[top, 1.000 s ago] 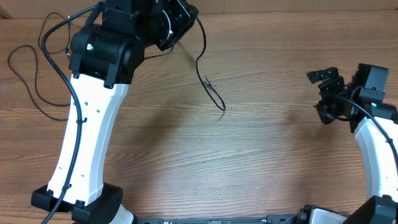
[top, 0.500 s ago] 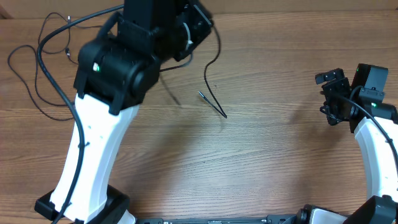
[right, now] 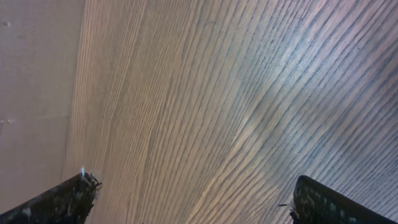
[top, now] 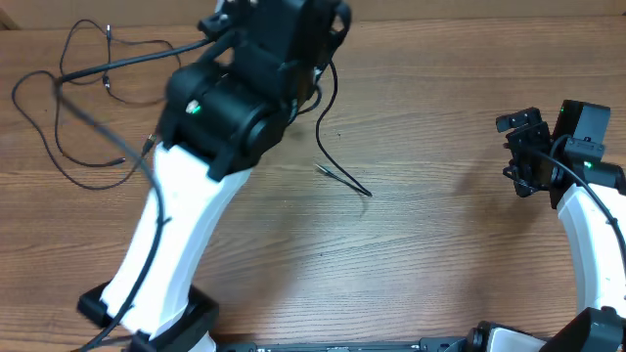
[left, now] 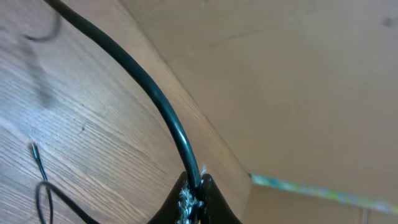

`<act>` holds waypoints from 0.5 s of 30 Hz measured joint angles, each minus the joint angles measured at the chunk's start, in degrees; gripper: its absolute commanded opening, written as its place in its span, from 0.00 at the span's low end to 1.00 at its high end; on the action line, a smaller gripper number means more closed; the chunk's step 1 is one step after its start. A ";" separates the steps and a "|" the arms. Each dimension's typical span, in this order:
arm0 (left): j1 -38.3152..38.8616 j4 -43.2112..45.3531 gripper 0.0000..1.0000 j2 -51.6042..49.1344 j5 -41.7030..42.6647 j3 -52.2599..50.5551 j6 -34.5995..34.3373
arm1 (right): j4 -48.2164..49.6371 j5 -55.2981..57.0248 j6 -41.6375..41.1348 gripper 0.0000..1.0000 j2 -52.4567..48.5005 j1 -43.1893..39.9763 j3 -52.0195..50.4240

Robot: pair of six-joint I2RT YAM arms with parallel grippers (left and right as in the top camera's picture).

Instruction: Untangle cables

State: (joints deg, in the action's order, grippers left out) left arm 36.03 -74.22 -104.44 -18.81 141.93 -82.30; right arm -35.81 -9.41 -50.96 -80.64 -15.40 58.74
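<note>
Left wrist view, closest in: your left gripper (left: 193, 208) is pinched tight on the black cable (left: 158, 106). The cable rises out from between the fingertips and arcs away to the upper left above the table (left: 112, 168). At lower left a thin strand (left: 38, 167) lies on the wood, and you cannot tell from this view which cable it belongs to. Beyond the table edge stands a plain beige wall (left: 298, 74).

Right wrist view: your right gripper (right: 196, 202) has its fingers (right: 71, 196) spread wide apart, hanging over the wood grain.

From overhead, the right gripper sits near the right edge of the table, well apart from every cable. Around mid-table, the free end (top: 344, 182) of the black cable rests on the wood. From there the cable climbs to the left gripper, which is raised near the far edge. At far left a second cable (top: 16, 98) sprawls in loose loops on the table, and the left arm hides where those loops run on its near side
</note>
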 measured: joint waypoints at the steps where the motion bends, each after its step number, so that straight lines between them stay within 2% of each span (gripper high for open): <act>1: 0.00 0.04 0.04 -0.74 -0.13 -0.15 -0.55 | -0.07 0.04 0.02 1.00 0.00 0.00 0.00; 7: 0.00 2.23 0.04 -5.66 -1.25 -0.59 -0.96 | -0.04 0.04 0.02 1.00 0.00 0.00 0.00; 15: 0.00 6.40 0.04 -11.65 -2.03 -0.59 10.36 | -0.02 0.04 0.02 1.00 0.00 0.00 0.00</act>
State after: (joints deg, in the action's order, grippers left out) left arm 36.03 -67.81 -116.09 -20.84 141.34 -71.94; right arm -35.83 -9.37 -50.94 -80.64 -15.40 58.74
